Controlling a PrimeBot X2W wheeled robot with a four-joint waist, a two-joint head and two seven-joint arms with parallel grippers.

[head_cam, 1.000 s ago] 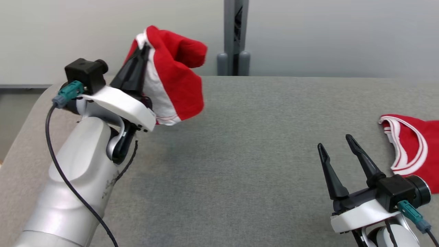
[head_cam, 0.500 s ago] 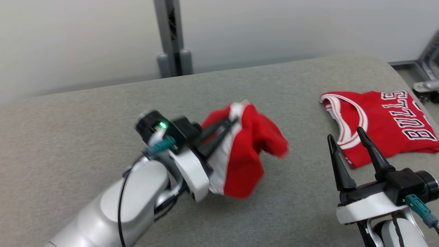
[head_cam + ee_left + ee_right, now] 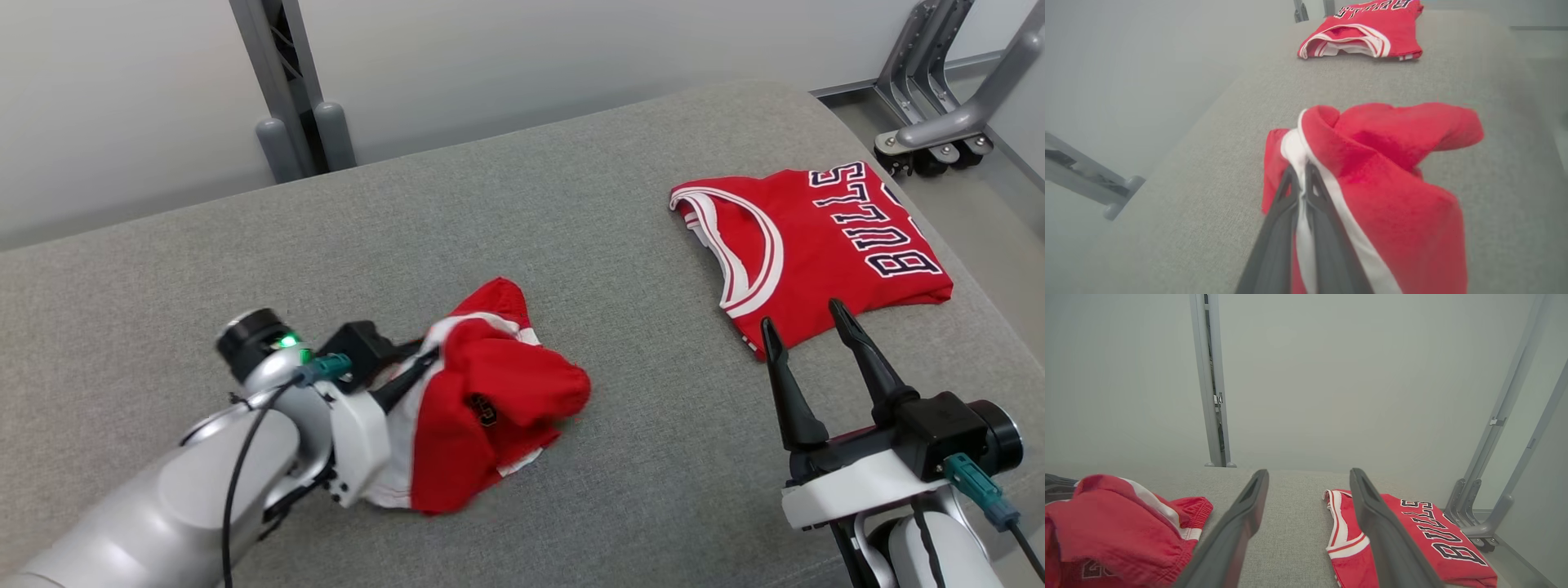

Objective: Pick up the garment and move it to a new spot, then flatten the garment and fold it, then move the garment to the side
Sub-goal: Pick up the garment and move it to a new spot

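Note:
The garment [image 3: 490,400] is a crumpled red piece with white side stripes, lying bunched on the grey padded table [image 3: 571,204] at the front left. My left gripper [image 3: 424,361] is shut on its white stripe; in the left wrist view the garment [image 3: 1384,163] drapes over and right of the gripper [image 3: 1300,170], whose tips pinch the stripe. My right gripper [image 3: 802,318] stands open and empty at the front right, apart from the garment. In the right wrist view the right gripper [image 3: 1308,473] points at the wall, with the garment [image 3: 1118,522] at the lower left.
A folded red jersey [image 3: 816,245] with dark lettering lies at the table's right, just beyond my right fingers; it is also seen as the jersey [image 3: 1367,28] and the jersey [image 3: 1412,539]. A metal post [image 3: 286,98] stands behind the table, a wheeled frame [image 3: 939,122] past its right end.
The head camera has swung to the right and down. My left arm has brought the garment down from the air onto the table. The right gripper stays open.

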